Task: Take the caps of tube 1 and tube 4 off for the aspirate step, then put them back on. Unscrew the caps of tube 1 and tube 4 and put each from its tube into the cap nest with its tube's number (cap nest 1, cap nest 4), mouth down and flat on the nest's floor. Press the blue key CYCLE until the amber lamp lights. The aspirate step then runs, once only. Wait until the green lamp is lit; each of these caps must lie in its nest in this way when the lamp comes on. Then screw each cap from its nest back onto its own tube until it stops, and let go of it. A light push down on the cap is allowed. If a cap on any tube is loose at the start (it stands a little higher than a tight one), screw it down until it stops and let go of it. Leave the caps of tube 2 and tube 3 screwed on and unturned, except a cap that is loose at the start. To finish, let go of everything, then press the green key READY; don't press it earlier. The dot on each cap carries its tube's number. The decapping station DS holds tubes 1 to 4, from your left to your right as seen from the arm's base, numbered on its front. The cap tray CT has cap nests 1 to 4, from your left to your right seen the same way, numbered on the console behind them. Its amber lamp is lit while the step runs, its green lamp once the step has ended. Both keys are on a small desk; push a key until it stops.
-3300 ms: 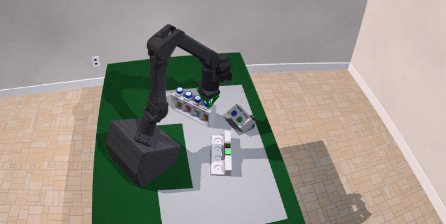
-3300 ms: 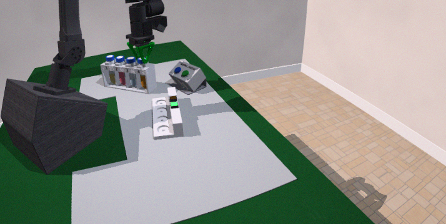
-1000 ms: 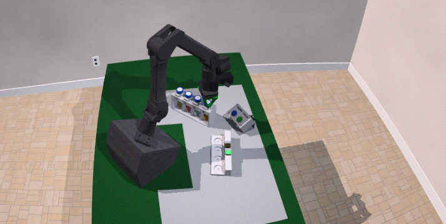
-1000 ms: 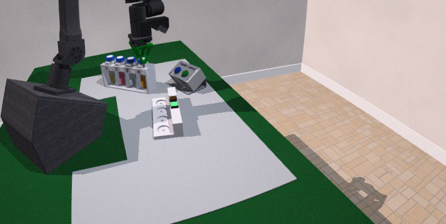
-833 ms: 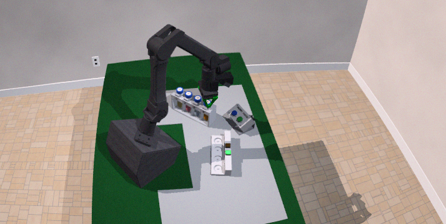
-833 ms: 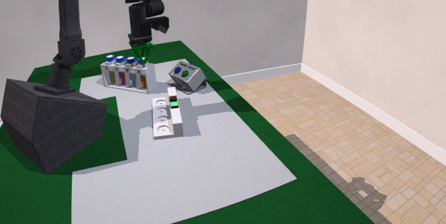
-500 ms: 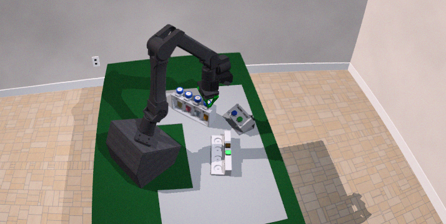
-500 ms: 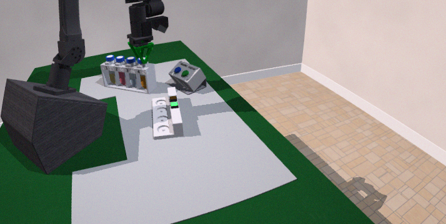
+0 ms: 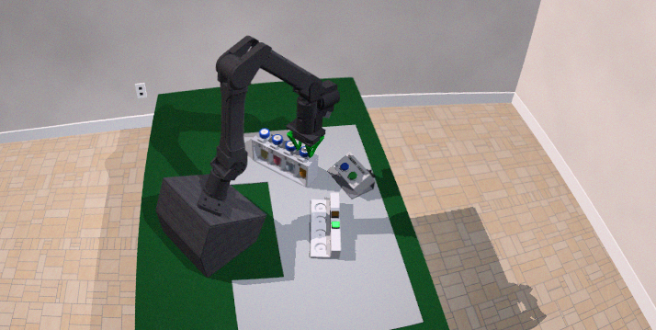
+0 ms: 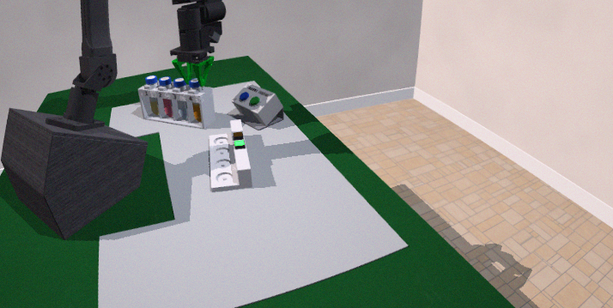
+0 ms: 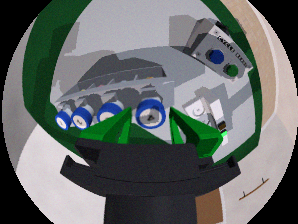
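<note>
The decapping station (image 9: 285, 159) holds four tubes, each with a blue cap on. My gripper (image 9: 307, 148) hangs straight down over tube 4's cap (image 9: 304, 151) at the right end of the row. The green fingers stand on either side of this cap, open, not clamped. The wrist view shows the cap (image 11: 150, 112) between the fingers of my gripper (image 11: 150, 111). Tube 1's cap (image 10: 151, 80) sits on its tube at the left end. The cap tray (image 10: 223, 161) has its nests empty. The green lamp (image 10: 239, 143) on the console is lit; the amber lamp (image 9: 334, 213) is dark.
The key desk (image 9: 349, 171) stands to the right of the station, with the blue key (image 9: 344, 166) and the green key (image 9: 352, 176) on its sloped top. The arm's dark base block (image 9: 207, 227) stands at the left front. The grey mat lies on a green table.
</note>
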`<state>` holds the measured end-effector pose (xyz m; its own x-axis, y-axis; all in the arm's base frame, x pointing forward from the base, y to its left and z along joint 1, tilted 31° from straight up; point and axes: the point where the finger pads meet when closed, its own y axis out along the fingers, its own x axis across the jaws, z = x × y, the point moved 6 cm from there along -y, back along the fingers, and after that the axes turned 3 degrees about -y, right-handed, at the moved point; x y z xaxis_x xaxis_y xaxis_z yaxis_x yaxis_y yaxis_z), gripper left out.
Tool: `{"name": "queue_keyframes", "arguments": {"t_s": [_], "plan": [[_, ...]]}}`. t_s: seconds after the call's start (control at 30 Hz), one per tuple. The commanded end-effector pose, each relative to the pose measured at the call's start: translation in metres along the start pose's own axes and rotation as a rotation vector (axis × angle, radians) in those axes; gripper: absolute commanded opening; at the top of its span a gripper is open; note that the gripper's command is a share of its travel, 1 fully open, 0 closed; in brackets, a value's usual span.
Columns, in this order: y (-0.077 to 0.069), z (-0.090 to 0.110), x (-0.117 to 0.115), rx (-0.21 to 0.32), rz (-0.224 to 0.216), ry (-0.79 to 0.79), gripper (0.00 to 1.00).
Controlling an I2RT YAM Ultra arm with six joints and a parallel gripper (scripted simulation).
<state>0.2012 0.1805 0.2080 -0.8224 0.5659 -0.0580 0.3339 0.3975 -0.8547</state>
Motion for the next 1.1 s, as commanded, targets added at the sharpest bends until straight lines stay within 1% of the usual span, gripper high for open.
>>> {"name": "queue_keyframes", "arguments": {"t_s": [0.0, 0.27, 0.33, 0.83, 0.9, 1.07], "plan": [[-0.0028, -0.0015, -0.0001, -0.009, 0.003, -0.188, 0.49], [-0.0028, -0.0014, -0.0001, -0.009, 0.005, -0.508, 0.49], [-0.0028, -0.0014, -0.0001, -0.009, 0.005, -0.508, 0.49], [-0.0028, -0.0013, 0.0000, -0.007, 0.007, -1.108, 0.49], [-0.0028, -0.0013, 0.0000, -0.007, 0.007, -1.108, 0.49], [-0.0028, -0.0012, 0.0001, -0.006, 0.008, -1.308, 0.49]]}}
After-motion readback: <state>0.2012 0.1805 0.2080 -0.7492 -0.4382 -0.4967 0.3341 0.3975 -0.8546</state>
